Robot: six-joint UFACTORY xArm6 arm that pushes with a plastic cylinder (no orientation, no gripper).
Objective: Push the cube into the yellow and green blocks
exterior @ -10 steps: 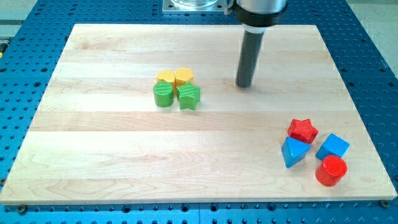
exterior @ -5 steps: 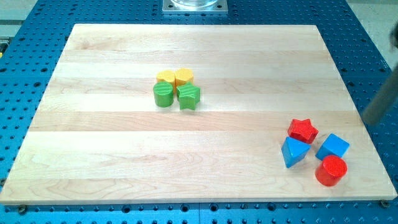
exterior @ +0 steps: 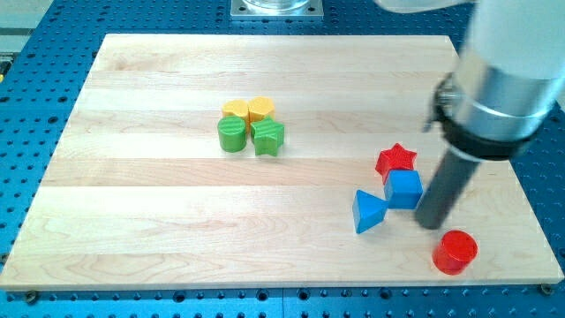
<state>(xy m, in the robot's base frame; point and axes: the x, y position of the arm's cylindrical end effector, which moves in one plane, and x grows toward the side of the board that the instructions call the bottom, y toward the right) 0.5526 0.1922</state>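
Wooden table (exterior: 159, 221), pale planks, on blue perforated base (exterior: 35, 53). Upper middle cluster, touching: yellow block (exterior: 235, 109), yellow block (exterior: 261, 109), green cylinder (exterior: 231, 134), green star (exterior: 268, 138). Right: red star (exterior: 396, 160) touching blue cube (exterior: 403, 189); blue triangle (exterior: 369, 211); red cylinder (exterior: 455, 252) apart. My tip (exterior: 432, 223) down just right of cube.

Eight blocks on board. Two yellow (exterior: 249, 109), two green (exterior: 252, 136). Two blue (exterior: 388, 200), two red (exterior: 425, 207).

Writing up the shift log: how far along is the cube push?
Done: my tip sits at the blue cube on its right side. In hand: pushing it leftward, with the red star and blue triangle alongside. Left: most of the way; the yellow and green blocks sit far off, upper left.
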